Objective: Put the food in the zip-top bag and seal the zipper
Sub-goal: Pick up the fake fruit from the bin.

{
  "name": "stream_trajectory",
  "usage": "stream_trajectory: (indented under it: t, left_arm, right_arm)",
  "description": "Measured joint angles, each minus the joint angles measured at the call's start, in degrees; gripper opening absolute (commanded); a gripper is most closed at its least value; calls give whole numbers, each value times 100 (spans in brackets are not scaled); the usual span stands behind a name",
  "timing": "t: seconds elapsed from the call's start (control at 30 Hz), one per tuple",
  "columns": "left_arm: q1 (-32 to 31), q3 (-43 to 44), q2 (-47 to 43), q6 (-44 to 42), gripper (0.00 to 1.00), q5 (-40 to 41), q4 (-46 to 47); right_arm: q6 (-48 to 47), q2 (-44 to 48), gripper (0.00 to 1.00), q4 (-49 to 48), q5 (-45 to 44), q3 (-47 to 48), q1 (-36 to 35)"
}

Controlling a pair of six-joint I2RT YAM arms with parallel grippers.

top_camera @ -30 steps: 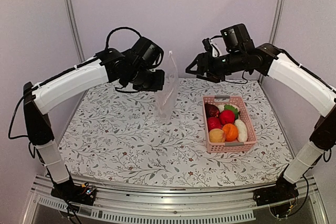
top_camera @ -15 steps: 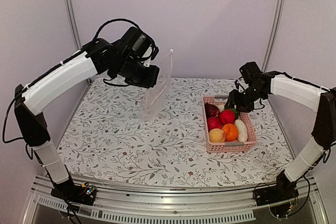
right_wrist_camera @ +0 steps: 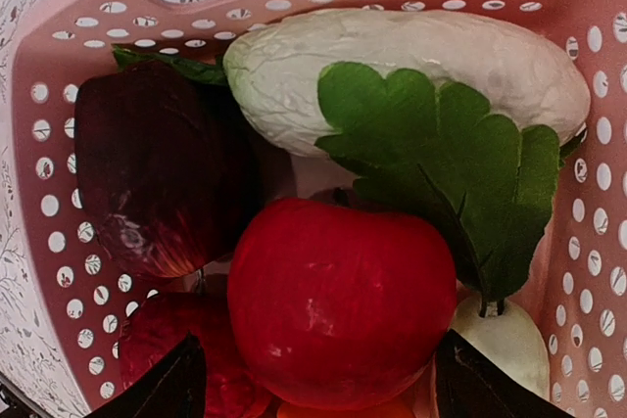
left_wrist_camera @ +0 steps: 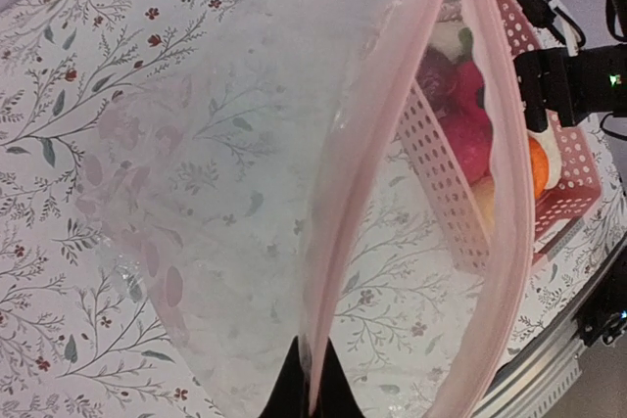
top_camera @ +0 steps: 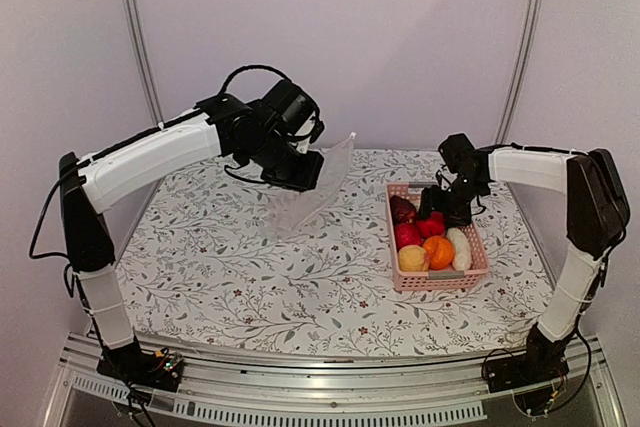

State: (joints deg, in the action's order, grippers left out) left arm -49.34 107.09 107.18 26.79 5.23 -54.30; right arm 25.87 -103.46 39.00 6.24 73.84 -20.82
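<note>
Food [top_camera: 432, 237] lies heaped in a pink basket [top_camera: 440, 283] on the right of the flowered table [top_camera: 220, 267]; none is in the zip-top bag [top_camera: 300, 202] yet. Left gripper [left_wrist_camera: 312, 391] is pinched shut on one lip of the bag at the zipper [left_wrist_camera: 343, 252], holding the bag tilted above the table with its mouth gaping towards the basket. Right gripper [right_wrist_camera: 318, 394] hovers just over the basket's contents, fingers spread wide either side of a red apple [right_wrist_camera: 338, 301] and not closed on it. A dark purple piece [right_wrist_camera: 157, 178], a white oblong piece [right_wrist_camera: 392, 61] and a green leaf [right_wrist_camera: 441, 163] crowd close. For a sound grasp: descend until the pads pass the apple's widest part, close squarely across it, avoid the leaf and basket wall, then lift straight up. A shallow pinch on so round a toy would probably slip
</note>
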Motion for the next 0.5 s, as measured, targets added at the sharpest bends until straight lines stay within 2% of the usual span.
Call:
stream_trajectory:
  t: [0.17, 0.3, 0.5]
  left_arm:
    - [0, 0, 0, 61, 0, -55, 85]
    - [0, 2, 11, 94, 0, -101, 144]
    - [0, 59, 127, 127, 0, -188, 203]
  right_arm:
    - [92, -203, 78, -125, -136, 0, 11]
    - [136, -293, 60, -264, -251, 0, 13]
    - [133, -179, 46, -330, -404, -11, 22]
